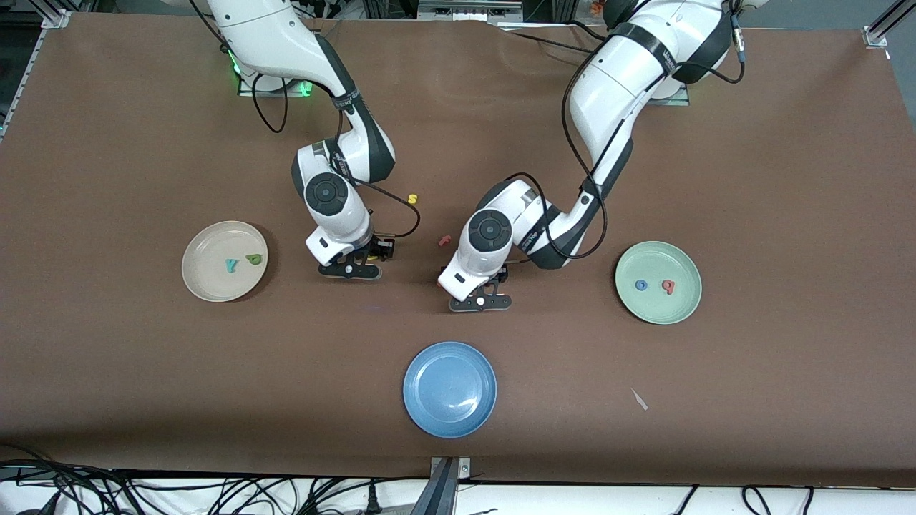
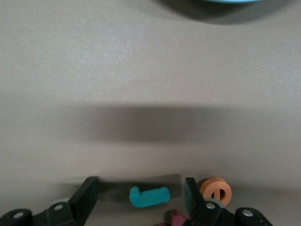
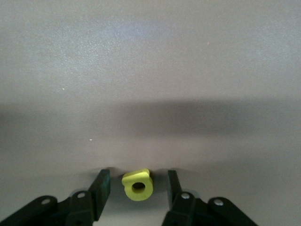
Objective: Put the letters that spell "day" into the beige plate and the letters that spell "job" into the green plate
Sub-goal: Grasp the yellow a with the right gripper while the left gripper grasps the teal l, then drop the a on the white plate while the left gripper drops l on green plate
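The beige plate [image 1: 215,286] holds a teal "y" [image 1: 230,266] and an olive-green letter [image 1: 253,259]. In the green plate [image 1: 658,311] lie a blue "o" [image 1: 642,285] and a pinkish-red "b" [image 1: 668,286]. My left gripper [image 1: 481,297] is down at the table, open, its fingers either side of the teal "j" [image 2: 149,196] with a gap on each side [image 2: 139,183]. My right gripper [image 1: 356,265] is also low and open [image 3: 138,174], straddling a yellow round-bowled letter [image 3: 138,185] without touching it.
An orange "e" [image 2: 216,190] lies just outside one left finger. A salmon "f" [image 1: 444,240] and a yellow "s" [image 1: 412,198] lie between the arms. The blue plate [image 1: 449,388] sits nearest the front camera. A pale scrap [image 1: 639,399] lies beside it.
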Tool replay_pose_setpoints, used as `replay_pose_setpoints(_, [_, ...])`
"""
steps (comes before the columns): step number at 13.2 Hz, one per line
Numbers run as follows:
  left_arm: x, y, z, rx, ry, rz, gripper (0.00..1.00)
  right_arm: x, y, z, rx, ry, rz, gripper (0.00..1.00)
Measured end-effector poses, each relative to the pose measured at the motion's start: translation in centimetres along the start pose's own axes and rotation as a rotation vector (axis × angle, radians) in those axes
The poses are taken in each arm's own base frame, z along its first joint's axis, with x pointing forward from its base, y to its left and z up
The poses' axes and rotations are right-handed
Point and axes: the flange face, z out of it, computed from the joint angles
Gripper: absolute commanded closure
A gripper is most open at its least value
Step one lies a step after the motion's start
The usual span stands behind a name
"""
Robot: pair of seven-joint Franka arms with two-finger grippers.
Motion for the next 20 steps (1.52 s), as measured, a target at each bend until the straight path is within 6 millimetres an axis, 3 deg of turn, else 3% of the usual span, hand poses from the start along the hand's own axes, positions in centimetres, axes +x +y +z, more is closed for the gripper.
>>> replay_pose_setpoints(4, [-0.3,0.3,0.2,0.008,0.004,0.014,0.31,0.0,0.0,0.2,0.02,-0.012,0.031,0.58])
replay_pose_setpoints(10, [-0.5,0.5,0.1,0.014,0.013,0.025,0.68,0.0,0.1,0.3,0.019,-0.013,0.033,0.68])
replay_pose_setpoints(17, [-0.5,0.6,-0.4,0.013,0.016,0.027,0.73,0.3,-0.1,-0.1,0.026,-0.006,0.035,0.84])
replay_pose_setpoints(20, [0.5,-1.0,-0.9,0.055,-0.012,0.005,0.76,1.2,-0.4,-1.3,0.025,-0.023,0.035,0.86])
